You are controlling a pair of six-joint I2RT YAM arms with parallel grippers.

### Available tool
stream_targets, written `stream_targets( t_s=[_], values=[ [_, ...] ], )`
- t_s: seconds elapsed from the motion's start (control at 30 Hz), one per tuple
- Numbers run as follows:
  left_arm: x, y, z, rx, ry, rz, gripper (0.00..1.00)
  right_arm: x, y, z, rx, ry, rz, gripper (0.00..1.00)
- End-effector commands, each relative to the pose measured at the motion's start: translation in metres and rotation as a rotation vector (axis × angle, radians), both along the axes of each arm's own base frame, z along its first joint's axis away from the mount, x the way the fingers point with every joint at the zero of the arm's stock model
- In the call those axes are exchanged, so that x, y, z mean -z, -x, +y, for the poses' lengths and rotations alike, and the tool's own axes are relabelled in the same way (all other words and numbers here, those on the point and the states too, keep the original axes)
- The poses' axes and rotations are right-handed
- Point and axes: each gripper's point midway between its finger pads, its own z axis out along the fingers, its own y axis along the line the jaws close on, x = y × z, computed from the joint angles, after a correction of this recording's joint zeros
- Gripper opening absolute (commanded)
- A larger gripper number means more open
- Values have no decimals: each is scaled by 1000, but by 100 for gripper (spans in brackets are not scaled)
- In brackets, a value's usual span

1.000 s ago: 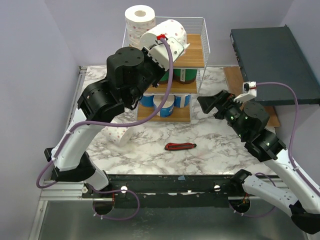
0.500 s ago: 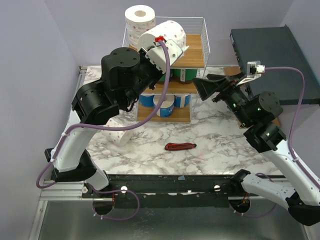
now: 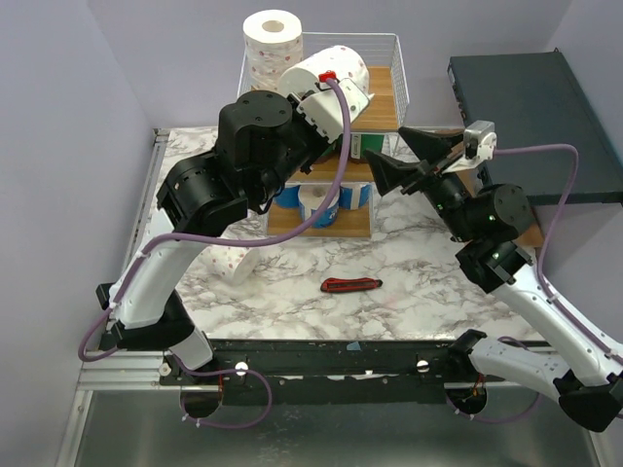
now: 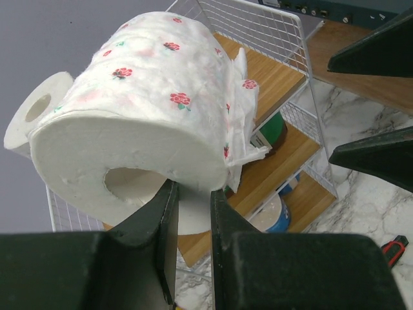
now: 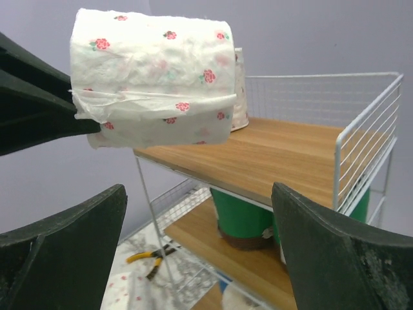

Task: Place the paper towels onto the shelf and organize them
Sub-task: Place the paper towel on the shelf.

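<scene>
Hanging at the front left of the top tier of the shelf (image 3: 382,102), the held roll (image 3: 343,66), white with small pink roses, is lying on its side in the overhead view, clenched by the left gripper (image 3: 321,89); whether it is touching the wood cannot be told. An upright roll (image 3: 271,44) is standing at the tier's back left corner, green-wrapped rolls (image 3: 366,146) are sitting on the middle tier and blue-wrapped rolls (image 3: 321,202) on the bottom one. A loose roll (image 3: 232,263) is lying on the marble table (image 3: 419,263) beneath the left arm, near a red-and-black utility knife (image 3: 351,285). The right gripper (image 3: 401,161) is hovering just right of the shelf, jaws spread wide and grasping nothing. From the left wrist, the left fingers (image 4: 161,226) are pinching the roll's wall, one inside the hollow core, one outside. From the right wrist, the spread right fingers (image 5: 71,239) are framing the shelf's tiers, while yellow-handled pliers (image 5: 151,256) are lying on the table below.
</scene>
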Motion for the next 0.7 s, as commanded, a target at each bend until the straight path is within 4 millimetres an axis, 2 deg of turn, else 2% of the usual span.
stream_targets(
  t_s=[0.0,0.13,0.33,0.4,0.5,0.67],
  values=[
    [-4,7,8,-4,42,18,7,-15,8,-8,82,89,-243,96],
    [-5,17,11,21,85,50,7,-14,22,-10,93,139,-393,96],
    [-1,21,20,2,111,87,7,-13,28,-3,101,176,-506,97],
    [2,21,21,-4,110,95,7,-16,29,0,105,183,-541,100],
    [0,19,19,0,111,89,7,-17,30,10,104,210,-590,100],
    [-2,10,18,0,121,82,9,-5,28,37,148,301,-643,100]
  ],
)
